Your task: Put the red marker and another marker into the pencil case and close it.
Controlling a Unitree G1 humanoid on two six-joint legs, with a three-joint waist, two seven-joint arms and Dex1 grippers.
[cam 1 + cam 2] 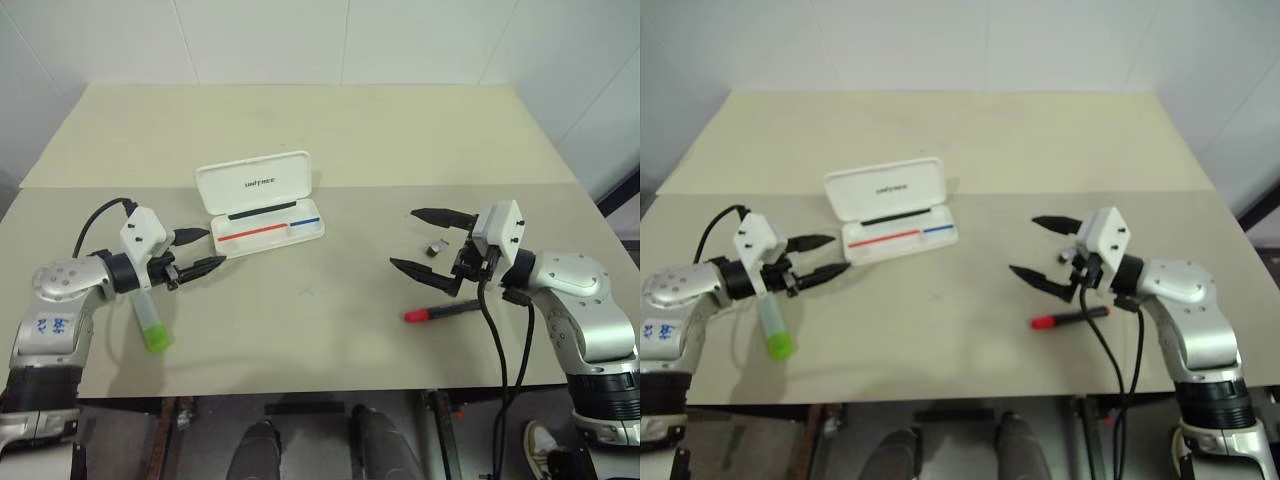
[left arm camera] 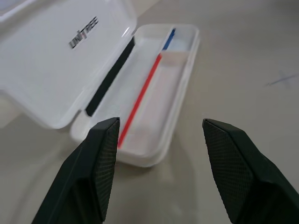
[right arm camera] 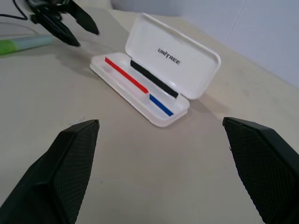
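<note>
The white pencil case [image 1: 252, 182] lies open on the table's middle left, lid tipped back, with black, red and blue lines inside its tray [image 2: 180, 88]. The red marker [image 1: 440, 312] lies flat near the front right, just below my right gripper [image 1: 405, 238], which is open and empty above the table. The other marker, pale with a green end [image 1: 150, 322], lies at the front left under my left arm. My left gripper [image 1: 211, 250] is open and empty, pointing at the case's near left end from a short distance. The right wrist view shows the case [image 3: 154, 88] ahead.
A small dark grey object [image 1: 436, 246] sits on the table between the right gripper's fingers. The beige table [image 1: 320, 340] has a seam across it behind the case. A white wall stands beyond the far edge.
</note>
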